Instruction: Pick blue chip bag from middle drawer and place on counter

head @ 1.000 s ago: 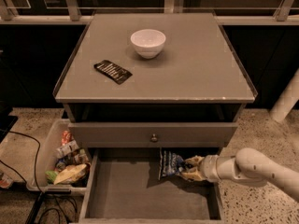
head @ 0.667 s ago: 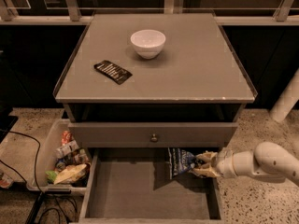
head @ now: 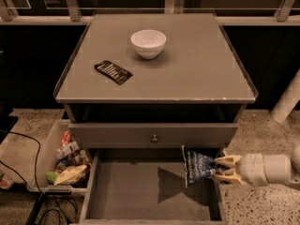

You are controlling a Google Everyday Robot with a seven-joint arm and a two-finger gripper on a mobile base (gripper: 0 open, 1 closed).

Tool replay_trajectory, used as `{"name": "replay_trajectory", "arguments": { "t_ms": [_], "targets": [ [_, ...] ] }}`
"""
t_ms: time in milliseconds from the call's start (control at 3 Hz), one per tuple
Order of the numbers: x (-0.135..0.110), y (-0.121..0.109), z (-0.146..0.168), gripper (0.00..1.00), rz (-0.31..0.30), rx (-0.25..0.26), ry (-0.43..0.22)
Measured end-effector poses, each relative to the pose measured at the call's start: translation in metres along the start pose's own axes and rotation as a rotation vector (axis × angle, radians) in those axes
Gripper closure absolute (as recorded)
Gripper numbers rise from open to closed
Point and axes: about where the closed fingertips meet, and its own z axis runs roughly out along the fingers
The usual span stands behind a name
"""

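Navy-blue chip bag [head: 197, 167] pinched in the claw [head: 217, 168] over the right side of the middle drawer [head: 136, 193].
The claw is closed on the bag's right edge. I would raise it straight up, clear of the knobbed drawer front [head: 187, 135], then carry it far onto the right side of the tabletop [head: 206, 74], away from the white bowl [head: 148, 43] and black packet [head: 113, 72].

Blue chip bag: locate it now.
Camera view, lower right: the blue chip bag hangs over the right side of the middle drawer, pinched by the hand at its right.
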Motion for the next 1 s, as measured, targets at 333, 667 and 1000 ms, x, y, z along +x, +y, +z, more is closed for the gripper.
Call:
{"name": "replay_trajectory", "arguments": {
  "t_ms": [333, 667, 1000],
  "targets": [
    [-0.014, 0.022, -0.040, 1.00, -0.030, 0.007, -0.019],
    [-0.036, 0.012, -0.063, 1.00, -0.068, 0.033, -0.010],
    [-0.068, -0.019, -0.089, 1.00, -0.104, 0.060, 0.015]
  ]
}}
